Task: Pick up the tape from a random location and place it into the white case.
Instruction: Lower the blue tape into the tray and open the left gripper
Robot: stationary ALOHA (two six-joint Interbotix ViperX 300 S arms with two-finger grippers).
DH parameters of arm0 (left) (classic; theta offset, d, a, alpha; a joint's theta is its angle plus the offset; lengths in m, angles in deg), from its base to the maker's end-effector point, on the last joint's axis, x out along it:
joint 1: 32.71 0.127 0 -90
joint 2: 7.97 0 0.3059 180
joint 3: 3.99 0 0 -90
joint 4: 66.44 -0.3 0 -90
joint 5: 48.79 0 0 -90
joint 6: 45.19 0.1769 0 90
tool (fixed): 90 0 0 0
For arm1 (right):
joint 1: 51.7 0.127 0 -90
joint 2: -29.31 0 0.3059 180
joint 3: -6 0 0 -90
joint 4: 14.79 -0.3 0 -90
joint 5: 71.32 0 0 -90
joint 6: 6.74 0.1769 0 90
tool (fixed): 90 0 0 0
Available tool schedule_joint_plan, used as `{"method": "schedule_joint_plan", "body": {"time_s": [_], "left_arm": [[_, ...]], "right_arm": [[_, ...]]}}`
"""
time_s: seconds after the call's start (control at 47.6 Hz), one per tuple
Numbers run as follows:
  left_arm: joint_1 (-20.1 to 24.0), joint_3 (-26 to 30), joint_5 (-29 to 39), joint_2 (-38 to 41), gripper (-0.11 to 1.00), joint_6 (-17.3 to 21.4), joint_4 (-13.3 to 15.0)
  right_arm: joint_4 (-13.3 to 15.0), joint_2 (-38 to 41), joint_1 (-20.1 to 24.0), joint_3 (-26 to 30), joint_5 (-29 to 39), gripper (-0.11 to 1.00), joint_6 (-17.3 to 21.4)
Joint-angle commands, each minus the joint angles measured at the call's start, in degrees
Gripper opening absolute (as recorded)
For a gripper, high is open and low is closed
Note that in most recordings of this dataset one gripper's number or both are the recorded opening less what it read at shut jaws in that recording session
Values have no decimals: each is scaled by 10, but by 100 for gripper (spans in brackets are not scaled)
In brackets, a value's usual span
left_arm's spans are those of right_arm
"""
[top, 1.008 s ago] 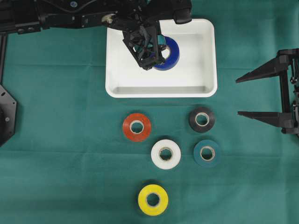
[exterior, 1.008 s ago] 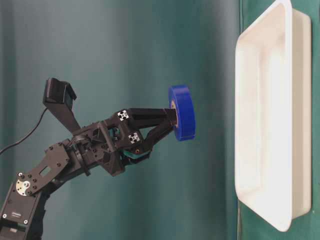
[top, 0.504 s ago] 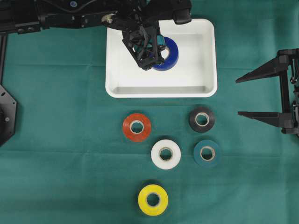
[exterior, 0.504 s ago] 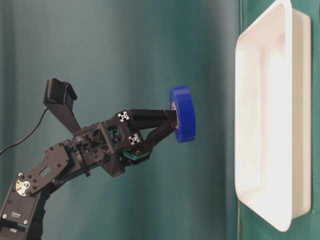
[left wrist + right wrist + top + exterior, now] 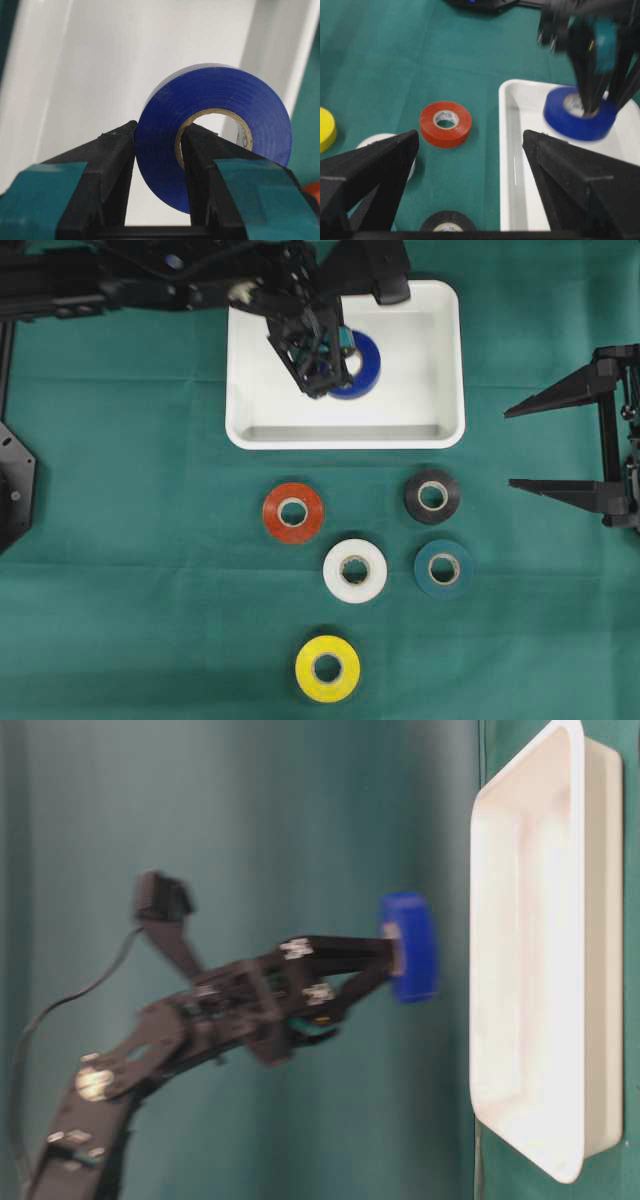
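Blue tape (image 5: 358, 365) hung over the white case (image 5: 440, 425) in the overhead view, clenched by the left gripper (image 5: 322, 380) through its wall, one finger outside and one in the core; seemingly nothing else inside the case, its floor bare and white. Below the case, on the green cloth (image 5: 130, 540), lay five other rolls well apart from it: red roll (image 5: 293, 512), black roll (image 5: 432, 496), white roll (image 5: 355, 570), teal roll (image 5: 444, 568) and yellow roll (image 5: 327, 668). Off at the right edge stood the right gripper (image 5: 560, 445), spread wide and gripping nothing. Seen from table level, blurred: blue tape (image 5: 409, 961) near the case (image 5: 590, 1020) but apart from it, not yet resting on the floor. Seen from the left wrist: both fingers (image 5: 107, 165) pinched on the tape's (image 5: 215, 130) wall, white floor (image 5: 115, 65) behind it. Seen from the right wrist: tape (image 5: 580, 114) low over the case (image 5: 512, 150), contact impossible to judge from there; red roll (image 5: 445, 123) out on the cloth beside it. Judged mostly done: picked up and carried over the case. Left to do: lower the last bit, let go, and draw back.
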Motion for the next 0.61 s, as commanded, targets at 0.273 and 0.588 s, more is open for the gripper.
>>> {"method": "schedule_joint_plan", "body": {"time_s": [0.273, 0.588], "left_arm": [[18, -16, -66, 57, 22, 0, -1], [25, -23, -101, 103, 22, 2, -1]], "right_arm": [[4, 4, -1, 14, -2, 92, -1], [5, 4, -1, 14, -2, 92, -1]]}}
